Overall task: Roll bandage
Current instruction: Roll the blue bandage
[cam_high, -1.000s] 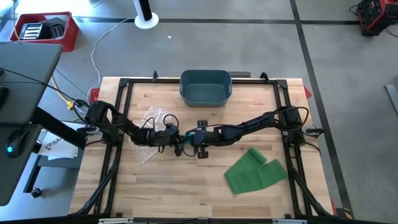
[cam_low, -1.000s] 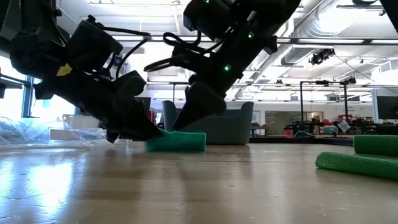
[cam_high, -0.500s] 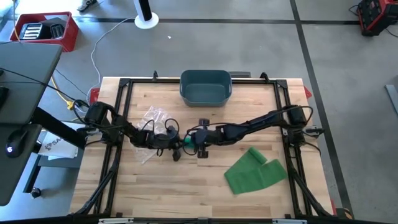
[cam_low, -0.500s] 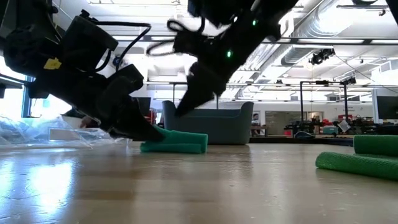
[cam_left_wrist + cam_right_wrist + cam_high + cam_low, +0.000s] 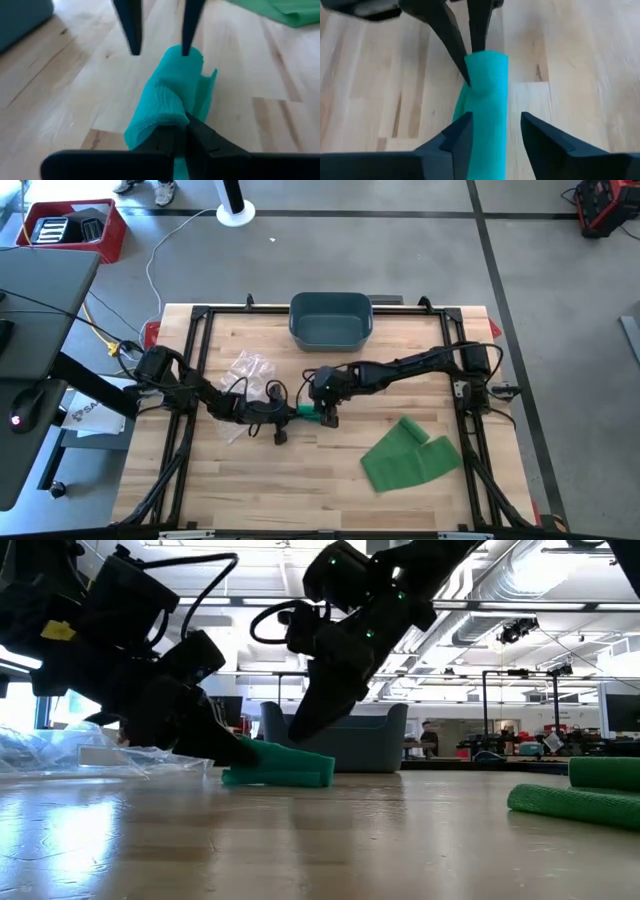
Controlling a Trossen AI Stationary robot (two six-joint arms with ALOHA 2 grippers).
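Bandage (image 5: 280, 764), a teal roll nearly wound, lies on the wooden tabletop (image 5: 300, 480) near its middle, between two dark robot arms that meet over it. Left tool (image 5: 186, 131) has its fingers pinched almost together on one end of the roll, where a loose flap of the fabric hangs beside the fingertips. Right tool (image 5: 495, 132) stands spread at the opposite end, its two fingers on either side of the roll with a gap showing on one side, so it appears to have nothing in hand. The step in hand looks like a re-grip during rolling: one end is pinned while the free tool readies for another turn. The next move would call for the right tool to close squarely on the roll and twist it without letting the loose flap unwind. A second, green bandage (image 5: 410, 455) lies flat and unrolled nearer the right arm's base, well apart. A blue-grey bin (image 5: 331, 318) sits at the far edge, and crumpled clear plastic (image 5: 248, 370) lies beside the left arm.
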